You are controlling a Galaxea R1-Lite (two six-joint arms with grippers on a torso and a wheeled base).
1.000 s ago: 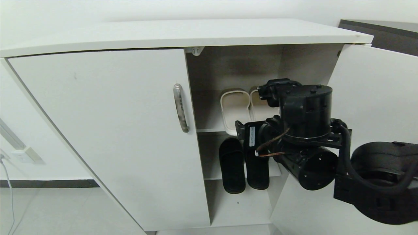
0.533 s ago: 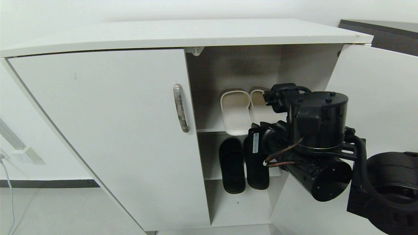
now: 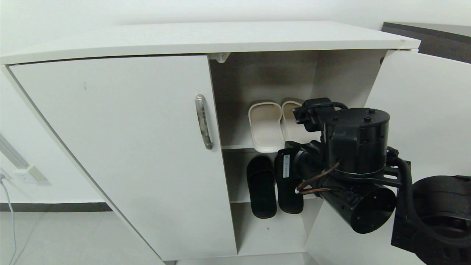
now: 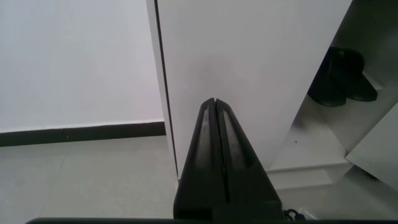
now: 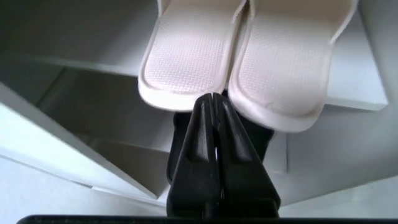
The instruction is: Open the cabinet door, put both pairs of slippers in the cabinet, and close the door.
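Observation:
The white cabinet [image 3: 206,36] has its right door [image 3: 419,106] swung open and its left door [image 3: 121,147] closed. A pair of white slippers [image 3: 265,127] lies on the upper shelf, and a pair of black slippers [image 3: 274,186] on the shelf below. My right arm [image 3: 349,147] hangs in front of the open compartment. My right gripper [image 5: 213,98] is shut and holds nothing, its tip just short of the heels of the white slippers [image 5: 249,56]. My left gripper [image 4: 214,102] is shut and empty, low before the closed left door [image 4: 249,56], with the black slippers [image 4: 341,78] off to one side.
A metal handle [image 3: 203,121] runs down the left door's inner edge. The bottom compartment floor [image 3: 268,232] is bare. At the far left, a wall outlet [image 3: 27,175] with a cable sits above grey floor tiles [image 3: 55,239].
My right arm has drawn back from the upper shelf, to the right and lower, uncovering more of the white slippers. Slippers and doors have stayed put.

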